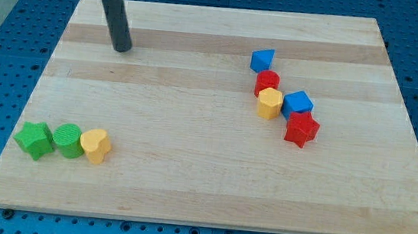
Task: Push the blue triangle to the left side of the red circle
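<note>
The blue triangle (261, 60) lies right of the board's centre, toward the view's top. The red circle (267, 82) sits just below it, touching or nearly touching. My tip (122, 48) rests on the board at the upper left, far to the left of both blocks and touching no block.
A yellow block (269, 103) lies just below the red circle, a blue cube (298, 103) to its right, a red star-like block (302, 129) below that. At the lower left sit a green star-like block (34, 139), a green cylinder (67, 139) and a yellow heart-like block (96, 145). The wooden board (188, 176) rests on a blue perforated table.
</note>
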`<state>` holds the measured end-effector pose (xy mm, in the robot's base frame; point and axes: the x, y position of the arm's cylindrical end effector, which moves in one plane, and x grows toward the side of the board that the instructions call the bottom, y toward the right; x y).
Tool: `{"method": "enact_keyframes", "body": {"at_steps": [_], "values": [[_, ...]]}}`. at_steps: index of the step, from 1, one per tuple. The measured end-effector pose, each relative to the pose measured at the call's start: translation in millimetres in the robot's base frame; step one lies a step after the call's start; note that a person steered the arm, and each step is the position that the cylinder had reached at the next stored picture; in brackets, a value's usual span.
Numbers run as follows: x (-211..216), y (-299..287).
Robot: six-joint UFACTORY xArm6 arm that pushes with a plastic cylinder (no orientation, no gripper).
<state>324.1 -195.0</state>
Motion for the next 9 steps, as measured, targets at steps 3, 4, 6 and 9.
{"method": "enact_keyframes", "body": {"at_steps": [3,4,6,9], "values": [[-13.9,38.0],[-15.0,174.6],[-26.4,285.6],[6.3,277.5]]}}
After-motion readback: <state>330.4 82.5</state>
